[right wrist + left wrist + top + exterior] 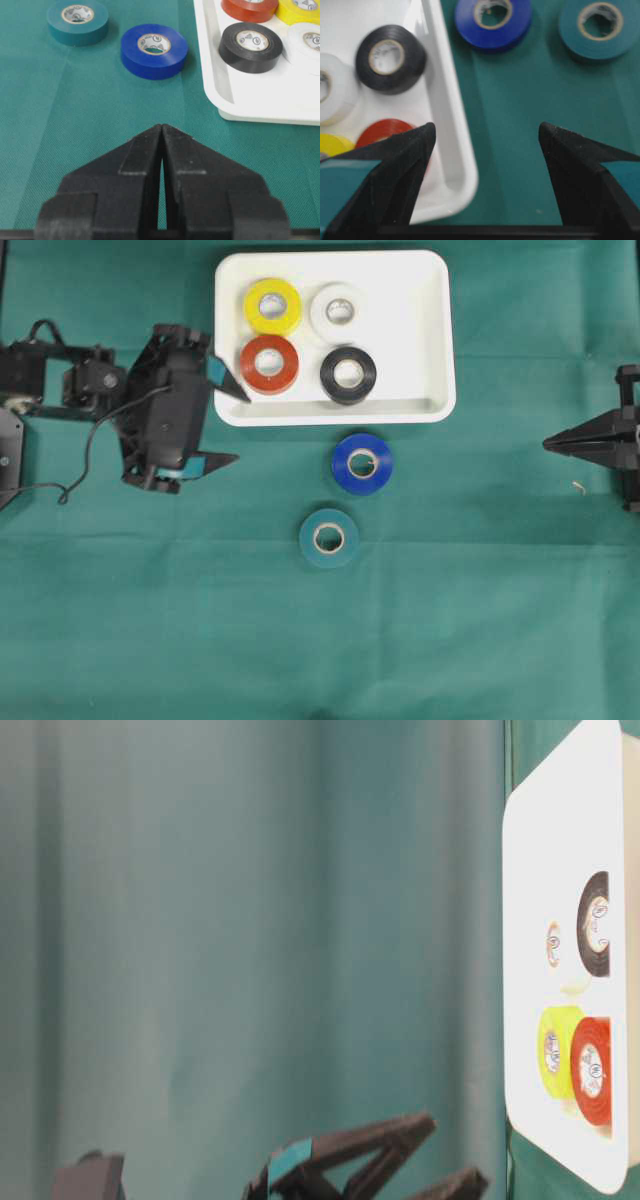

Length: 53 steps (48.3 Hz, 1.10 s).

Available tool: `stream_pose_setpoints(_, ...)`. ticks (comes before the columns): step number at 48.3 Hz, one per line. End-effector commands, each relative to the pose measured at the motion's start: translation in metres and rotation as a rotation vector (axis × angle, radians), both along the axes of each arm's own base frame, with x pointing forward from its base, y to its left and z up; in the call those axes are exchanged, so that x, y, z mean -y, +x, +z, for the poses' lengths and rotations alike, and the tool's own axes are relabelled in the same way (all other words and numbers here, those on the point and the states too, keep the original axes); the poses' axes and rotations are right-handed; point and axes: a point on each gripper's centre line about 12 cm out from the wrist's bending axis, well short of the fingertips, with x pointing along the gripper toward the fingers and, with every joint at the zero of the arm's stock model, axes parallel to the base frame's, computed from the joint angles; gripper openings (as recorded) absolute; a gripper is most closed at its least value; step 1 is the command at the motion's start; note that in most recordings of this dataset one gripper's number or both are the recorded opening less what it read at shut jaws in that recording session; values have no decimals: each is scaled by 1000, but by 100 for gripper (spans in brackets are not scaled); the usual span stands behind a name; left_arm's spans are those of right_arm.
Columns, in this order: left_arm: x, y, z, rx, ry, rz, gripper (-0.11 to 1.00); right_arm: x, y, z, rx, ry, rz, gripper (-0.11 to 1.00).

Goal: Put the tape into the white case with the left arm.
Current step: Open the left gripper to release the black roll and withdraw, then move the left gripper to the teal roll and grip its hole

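The white case (425,310) lies at the back middle of the green cloth and holds several tape rolls: yellow (272,306), white (338,311), red (269,364) and black (348,374). A blue tape (362,463) lies on the cloth just in front of the case. A teal tape (329,537) lies a little nearer. My left gripper (241,427) is open and empty beside the case's left front corner. In the left wrist view its jaws (486,127) straddle that corner (462,170). My right gripper (547,444) rests shut at the right edge.
Green cloth (450,620) covers the whole table. The left arm's black cable (92,445) trails at the far left. The table-level view shows the case (540,870) on edge at the right and the left fingers (385,1138) at the bottom.
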Motion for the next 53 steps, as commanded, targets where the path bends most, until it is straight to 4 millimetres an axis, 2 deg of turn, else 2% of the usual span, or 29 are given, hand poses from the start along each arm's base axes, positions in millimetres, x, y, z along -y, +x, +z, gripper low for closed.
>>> stream_pose_setpoints(1, 4, -6, 9, 34, -10, -4, 84, 0, 2, 5, 17, -2, 1, -9)
stream_pose_setpoints(26, 8, -45, 0, 37, -46, 15, 84, 0, 2, 5, 17, -2, -1, -9)
stream_pose_setpoints(53, 14, -44, -2, 32, -48, -7, 84, 1, 2, 5, 17, 0, -6, -9)
